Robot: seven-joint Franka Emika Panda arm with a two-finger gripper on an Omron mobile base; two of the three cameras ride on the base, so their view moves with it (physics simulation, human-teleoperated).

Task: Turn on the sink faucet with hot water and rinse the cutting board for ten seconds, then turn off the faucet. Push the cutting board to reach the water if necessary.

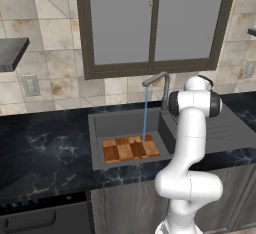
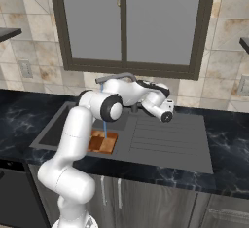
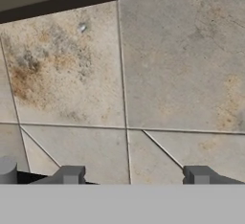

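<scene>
We've got the checkered wooden cutting board [image 1: 130,148] lying flat in the dark sink [image 1: 117,123] under the water [image 1: 145,115], black marbled countertop [image 1: 40,153], tiled wall [image 3: 167,74], gripper [image 3: 134,176] spread with nothing between.

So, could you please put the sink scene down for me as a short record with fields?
faucet: sink faucet upright behind the basin, spout turned over it
water: water running in a thin stream onto the board
board: cutting board flat on the floor of the sink
claw: claw facing the tiled wall, fingers apart, nothing between them
window: window above the faucet, closed
</scene>
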